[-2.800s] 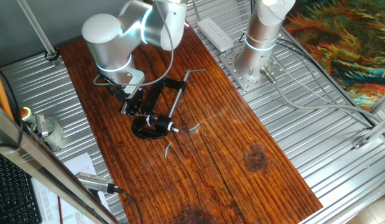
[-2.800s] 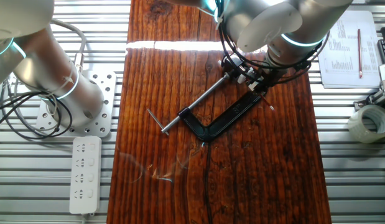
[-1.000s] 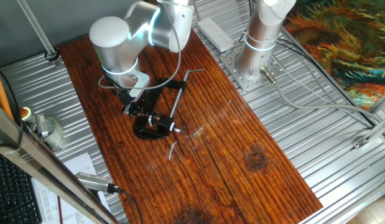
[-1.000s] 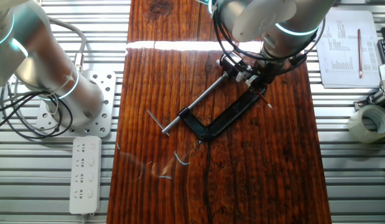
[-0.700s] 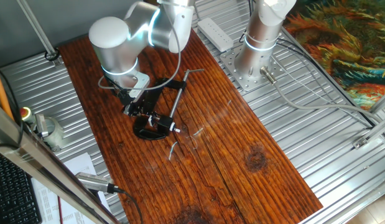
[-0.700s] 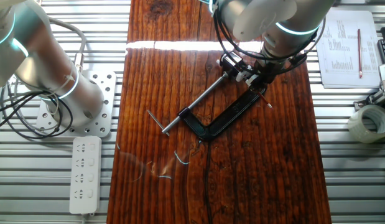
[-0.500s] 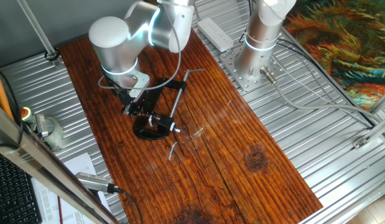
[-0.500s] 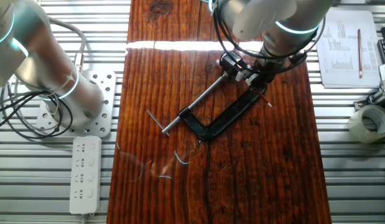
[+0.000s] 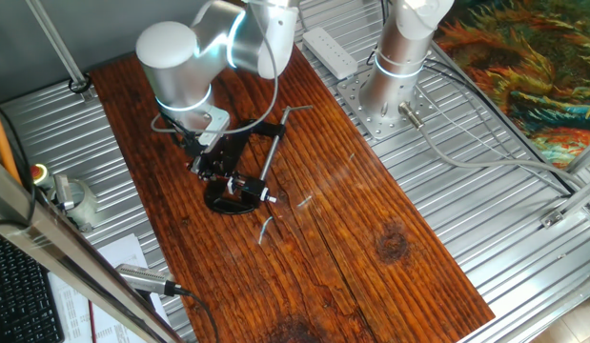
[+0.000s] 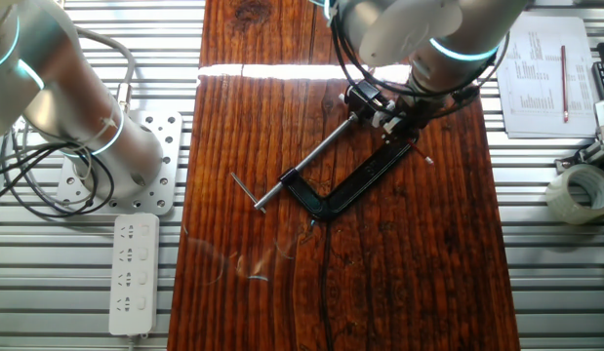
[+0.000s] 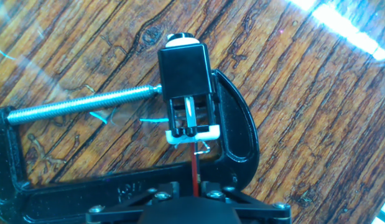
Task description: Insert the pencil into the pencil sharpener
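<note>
In the hand view my gripper (image 11: 196,185) is shut on the pencil (image 11: 196,163), a thin dark-red stick pointing up and away from me. Its far end reaches the white-edged opening of the pencil sharpener (image 11: 185,78), a small black block held in the black C-clamp (image 11: 239,130). I cannot tell how deep the tip sits. In one fixed view my gripper (image 9: 211,164) is low over the clamp (image 9: 228,200), beside the sharpener (image 9: 247,188). In the other fixed view the pencil's rear end sticks out from my gripper (image 10: 399,125) above the clamp (image 10: 350,185).
The clamp's silver screw rod (image 11: 80,102) runs left of the sharpener. A second arm's base (image 9: 395,57) and a power strip (image 9: 331,51) stand beyond the wooden board. A tape roll (image 10: 580,193) and papers (image 10: 545,68) lie on the metal table at the right.
Since 2.8 s ago my gripper has shifted a little with the pencil towards the sharpener. In the last second only a slight shift shows at the sharpener's end.
</note>
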Robot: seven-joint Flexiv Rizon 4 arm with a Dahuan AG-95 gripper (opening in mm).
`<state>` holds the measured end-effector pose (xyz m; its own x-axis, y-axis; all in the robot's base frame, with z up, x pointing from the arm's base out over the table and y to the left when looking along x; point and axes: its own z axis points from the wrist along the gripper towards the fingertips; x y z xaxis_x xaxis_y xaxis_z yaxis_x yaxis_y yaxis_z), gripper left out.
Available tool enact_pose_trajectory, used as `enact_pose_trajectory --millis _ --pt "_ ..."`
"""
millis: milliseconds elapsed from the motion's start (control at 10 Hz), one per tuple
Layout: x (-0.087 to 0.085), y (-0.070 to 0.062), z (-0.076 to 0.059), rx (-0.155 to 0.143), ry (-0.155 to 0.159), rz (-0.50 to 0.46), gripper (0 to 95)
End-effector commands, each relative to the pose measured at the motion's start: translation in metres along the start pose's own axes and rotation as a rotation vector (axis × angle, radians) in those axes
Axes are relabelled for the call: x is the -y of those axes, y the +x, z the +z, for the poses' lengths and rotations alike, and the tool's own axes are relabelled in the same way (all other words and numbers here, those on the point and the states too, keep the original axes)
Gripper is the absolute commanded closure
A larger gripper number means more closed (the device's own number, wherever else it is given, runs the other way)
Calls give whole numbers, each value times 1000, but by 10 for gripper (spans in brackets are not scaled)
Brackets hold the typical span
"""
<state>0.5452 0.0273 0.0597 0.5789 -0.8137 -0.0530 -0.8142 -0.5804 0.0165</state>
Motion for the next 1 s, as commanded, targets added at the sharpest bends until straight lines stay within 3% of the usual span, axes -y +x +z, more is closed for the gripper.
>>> enact_pose_trajectory --millis 100,300,1000 --pt "1 1 -1 14 -4 5 570" --pt "0 3 -3 21 -7 9 570" --pt "-1 32 -29 17 -24 23 570"
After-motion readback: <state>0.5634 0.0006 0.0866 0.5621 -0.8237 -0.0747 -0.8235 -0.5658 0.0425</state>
